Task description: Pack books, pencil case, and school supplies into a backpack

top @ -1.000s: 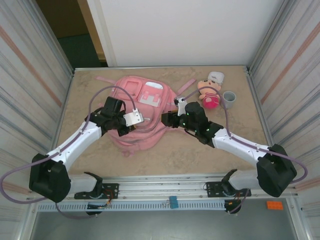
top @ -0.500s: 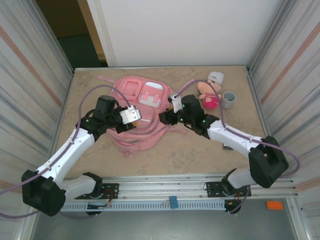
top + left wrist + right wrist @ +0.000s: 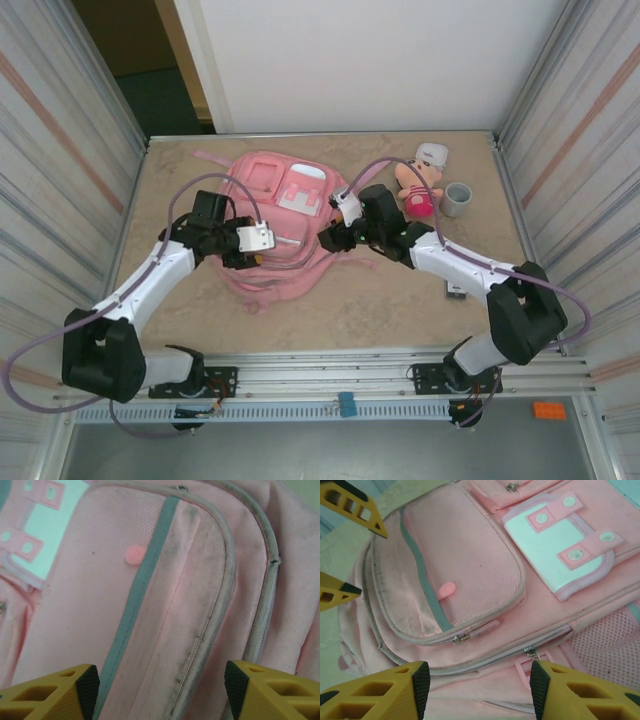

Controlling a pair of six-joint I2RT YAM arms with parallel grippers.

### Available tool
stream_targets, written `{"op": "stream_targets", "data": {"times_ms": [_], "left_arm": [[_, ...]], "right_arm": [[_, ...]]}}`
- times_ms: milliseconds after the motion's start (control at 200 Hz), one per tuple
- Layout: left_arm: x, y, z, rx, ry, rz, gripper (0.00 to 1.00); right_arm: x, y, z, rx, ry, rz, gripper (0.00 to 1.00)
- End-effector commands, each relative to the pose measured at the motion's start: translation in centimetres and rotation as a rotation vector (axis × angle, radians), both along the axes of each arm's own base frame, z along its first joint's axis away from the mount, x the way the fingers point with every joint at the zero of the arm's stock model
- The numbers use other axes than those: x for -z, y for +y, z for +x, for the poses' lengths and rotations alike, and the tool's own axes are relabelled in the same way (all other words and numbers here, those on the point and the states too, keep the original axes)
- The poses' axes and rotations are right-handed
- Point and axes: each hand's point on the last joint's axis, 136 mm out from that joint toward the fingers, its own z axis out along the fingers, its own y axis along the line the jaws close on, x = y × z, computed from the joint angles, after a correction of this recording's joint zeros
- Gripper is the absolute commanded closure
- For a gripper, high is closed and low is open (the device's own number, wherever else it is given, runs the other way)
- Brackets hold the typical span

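The pink backpack (image 3: 285, 215) lies flat in the middle of the table, front pockets up. My left gripper (image 3: 252, 240) hovers over its left side, and in the left wrist view this gripper (image 3: 160, 690) is open above the pink fabric (image 3: 165, 595) with nothing between the fingers. My right gripper (image 3: 330, 238) is over the backpack's right side. In the right wrist view it (image 3: 477, 687) stands open just above the main zipper, whose pull (image 3: 532, 652) lies near the right finger. The books and pencil case are out of view.
A pink plush doll (image 3: 418, 188), a grey cup (image 3: 458, 198) and a small white item (image 3: 432, 155) sit at the back right. A small slim silvery item (image 3: 455, 289), too small to identify, lies by my right forearm. Ribbed metal walls stand on both sides.
My left gripper has opened and shifted slightly left over the backpack. My right gripper has barely moved over the backpack's right side, its jaws staying open.
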Motion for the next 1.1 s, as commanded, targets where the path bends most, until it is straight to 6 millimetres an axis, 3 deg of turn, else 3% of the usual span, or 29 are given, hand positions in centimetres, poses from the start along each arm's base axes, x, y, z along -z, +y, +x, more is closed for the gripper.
{"op": "stream_targets", "data": {"times_ms": [0,90,316,526,566,672,787,1097], "left_arm": [[-0.1,-0.1,0.5,0.069,0.006,0.036,0.3],[0.2,-0.5,0.2,0.107,0.04,0.033,0.3],[2.1,0.3,2.5,0.068,0.032,0.13,0.34],[0.2,-0.8,2.6,0.089,-0.085,0.073,0.59],[-0.3,-0.8,2.5,0.077,-0.085,0.056,0.66],[-2.1,-1.4,2.0,0.057,-0.07,-0.058,1.0],[-3.7,-2.3,1.0,0.065,-0.013,-0.228,1.0],[-4.6,-2.5,0.4,0.083,0.006,-0.297,1.0]], "right_arm": [[-1.2,0.3,0.9,-0.016,-0.038,0.011,0.44],[-1.0,0.3,1.0,-0.02,-0.026,0.028,0.44],[-0.6,-0.1,1.5,-0.018,-0.011,0.034,0.45],[1.2,-0.7,2.4,-0.023,0.0,0.005,0.42],[1.4,-0.7,2.5,-0.034,-0.022,0.0,0.4],[1.4,0.3,1.2,-0.165,-0.173,-0.011,0.4],[2.3,1.3,-0.7,-0.33,-0.241,-0.041,0.42],[3.4,2.7,-0.4,-0.448,-0.254,-0.06,0.43]]}}
